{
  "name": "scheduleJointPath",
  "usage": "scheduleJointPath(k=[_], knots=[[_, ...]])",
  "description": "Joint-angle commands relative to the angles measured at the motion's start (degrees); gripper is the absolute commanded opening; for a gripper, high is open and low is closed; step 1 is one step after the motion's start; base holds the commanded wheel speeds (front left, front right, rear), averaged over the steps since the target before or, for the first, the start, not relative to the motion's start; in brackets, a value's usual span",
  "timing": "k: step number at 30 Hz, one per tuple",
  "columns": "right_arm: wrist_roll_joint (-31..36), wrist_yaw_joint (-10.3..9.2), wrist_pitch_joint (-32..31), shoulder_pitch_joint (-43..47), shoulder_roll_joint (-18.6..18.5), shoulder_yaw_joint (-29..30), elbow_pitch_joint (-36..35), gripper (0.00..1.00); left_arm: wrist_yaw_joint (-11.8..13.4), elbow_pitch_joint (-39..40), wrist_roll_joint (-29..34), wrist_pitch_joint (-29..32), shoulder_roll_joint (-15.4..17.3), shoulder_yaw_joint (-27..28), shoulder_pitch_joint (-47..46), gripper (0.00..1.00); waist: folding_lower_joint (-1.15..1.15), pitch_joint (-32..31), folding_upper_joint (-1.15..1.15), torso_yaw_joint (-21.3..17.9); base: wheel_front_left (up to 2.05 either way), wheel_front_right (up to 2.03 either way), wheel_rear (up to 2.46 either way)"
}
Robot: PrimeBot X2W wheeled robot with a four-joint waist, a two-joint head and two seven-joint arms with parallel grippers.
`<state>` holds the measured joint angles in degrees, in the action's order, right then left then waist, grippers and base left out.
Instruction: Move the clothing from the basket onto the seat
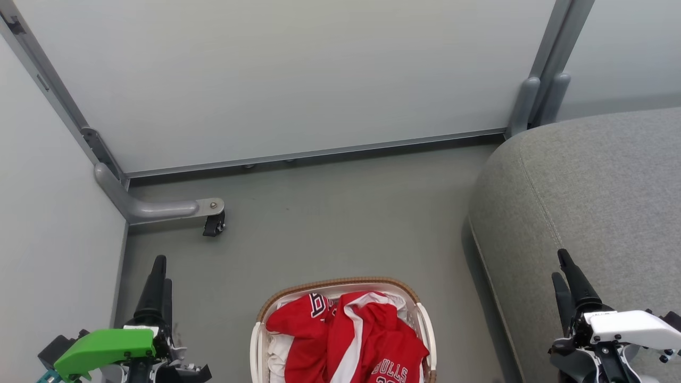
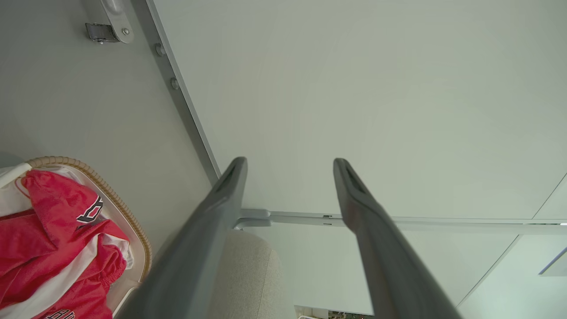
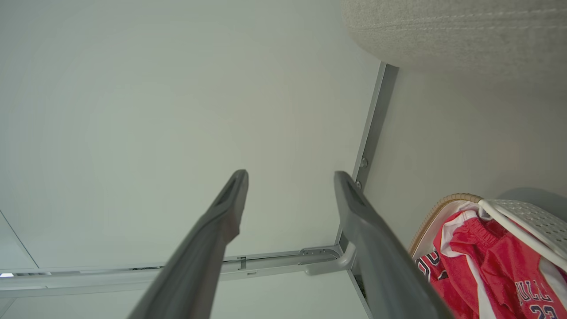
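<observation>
Both arms are parked either side of the basket [image 1: 340, 282] with nothing in hand. My left tool [image 2: 290, 161] has its jaws spread wide, bare air between them. My right tool [image 3: 291, 174] is spread just as wide and is likewise empty. The clothing [image 1: 346, 335] lies heaped inside the basket, red with white stripes, with "BULLS" lettering on the fold nearest me. A little white liner [image 1: 276, 356] shows at the basket's left inside wall.

As I judge it, the step in hand is the first reach: bring one tool over the basket and down onto the heap. I would use the right tool, since the seat [image 1: 596, 202] stands on the basket's right, near it but apart, so the carry is short. I'd aim at the raised ridge in the middle of the heap and pinch red cloth only, keeping off the liner. I'd lift well clear of the basket before swinging across, since a trailing hem could drag it along.

The basket stands on a plain grey floor [image 1: 319, 229]. Beyond the basket runs a pale partition panel [image 1: 292, 80] in a metal frame. A castor foot [image 1: 213, 223] juts out beyond the basket, to its left.
</observation>
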<state>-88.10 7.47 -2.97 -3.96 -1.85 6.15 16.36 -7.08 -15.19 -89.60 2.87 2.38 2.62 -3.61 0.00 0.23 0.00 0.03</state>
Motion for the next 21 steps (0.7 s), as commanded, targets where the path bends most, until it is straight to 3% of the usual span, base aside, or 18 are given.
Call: scheduleJointPath(k=[1,21], knots=[[1.7,0.01,0.7,-0.5,-0.5,0.5,-1.1,1.0,-0.2,1.3,1.5,-0.7,0.3,-0.4,-0.5,1.0,0.0,0.0,0.0,0.0,0.0,0.0,0.0],[28.4,0.01,5.3,1.0,-0.7,0.4,-8.3,1.0,0.5,5.8,21.9,-5.3,0.4,-2.9,0.0,1.0,0.0,-0.1,0.0,0.4,0.0,0.0,0.0]])
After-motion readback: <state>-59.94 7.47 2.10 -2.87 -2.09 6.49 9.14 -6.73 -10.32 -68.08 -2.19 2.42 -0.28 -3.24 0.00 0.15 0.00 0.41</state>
